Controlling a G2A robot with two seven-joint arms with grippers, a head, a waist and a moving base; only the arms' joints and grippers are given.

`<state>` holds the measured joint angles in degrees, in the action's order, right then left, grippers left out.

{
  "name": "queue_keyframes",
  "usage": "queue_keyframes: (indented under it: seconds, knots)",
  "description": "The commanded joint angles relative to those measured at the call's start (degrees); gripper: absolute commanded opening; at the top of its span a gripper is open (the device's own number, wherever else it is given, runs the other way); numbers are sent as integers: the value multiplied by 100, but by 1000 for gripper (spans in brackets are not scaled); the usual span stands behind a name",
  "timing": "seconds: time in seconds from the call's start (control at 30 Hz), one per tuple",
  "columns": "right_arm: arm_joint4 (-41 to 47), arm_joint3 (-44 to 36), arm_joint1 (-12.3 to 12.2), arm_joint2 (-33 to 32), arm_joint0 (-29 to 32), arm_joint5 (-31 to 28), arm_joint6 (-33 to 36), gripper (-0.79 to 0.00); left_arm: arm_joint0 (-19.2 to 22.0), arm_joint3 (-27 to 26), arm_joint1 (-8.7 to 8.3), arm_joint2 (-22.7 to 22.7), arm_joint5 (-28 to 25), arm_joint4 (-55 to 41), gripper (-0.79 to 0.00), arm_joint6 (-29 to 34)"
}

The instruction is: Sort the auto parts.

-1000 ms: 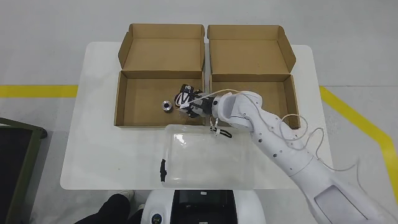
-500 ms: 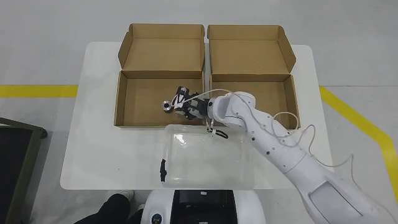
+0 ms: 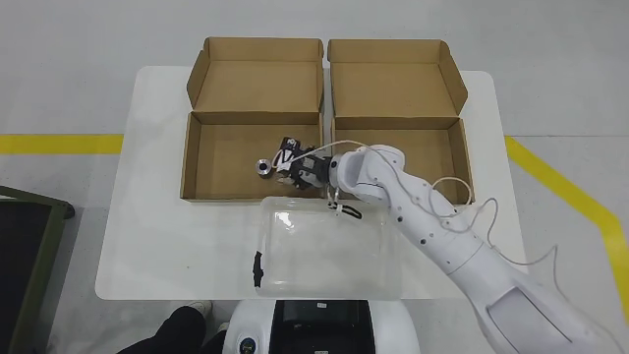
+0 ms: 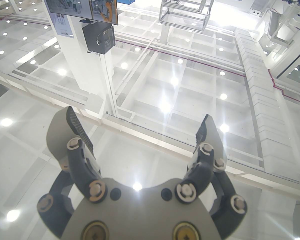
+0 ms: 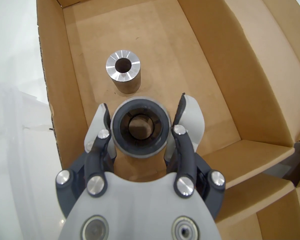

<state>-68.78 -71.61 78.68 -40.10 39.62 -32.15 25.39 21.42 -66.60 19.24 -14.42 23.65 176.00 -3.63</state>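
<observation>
The right claw [image 5: 143, 103] is opening to let go of a dark-rimmed bushing [image 5: 140, 151], one finger on each side of it, low inside the left cardboard box [image 3: 221, 182] and close to the wall that box shares with the right cardboard box [image 3: 432, 152]. A bare metal sleeve [image 5: 123, 76] stands upright on the box floor just beside the bushing; whether the two touch, or whether the bushing already rests on the cardboard, I cannot tell. The left claw [image 4: 138, 116] points up at the ceiling with its fingers spread apart and nothing between them. The likely trouble is in the release: let go from any height, the round bushing could tip onto its side and roll. Fingers opening this near the sleeve could knock it over. The two parts also look unlike, so this may be the wrong box for the bushing.
</observation>
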Motion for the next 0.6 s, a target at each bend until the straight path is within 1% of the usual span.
queue_keyframes:
  seconds: [0.0,0.13,0.3,0.57]
  knots:
    - [-13,-82,-17,-62,36,-13,-14,0,0,0,0,0,0,0,0,0]
    - [1,-391,-77,-270,152,-83,-98,0,0,0,0,0,0,0,0,0]
    - [8,-1068,-194,-659,398,-143,-202,0,0,0,0,0,0,0,0,0]
    - [158,-2395,-455,-1592,1223,-258,-414,0,0,0,0,0,0,0,0,0]
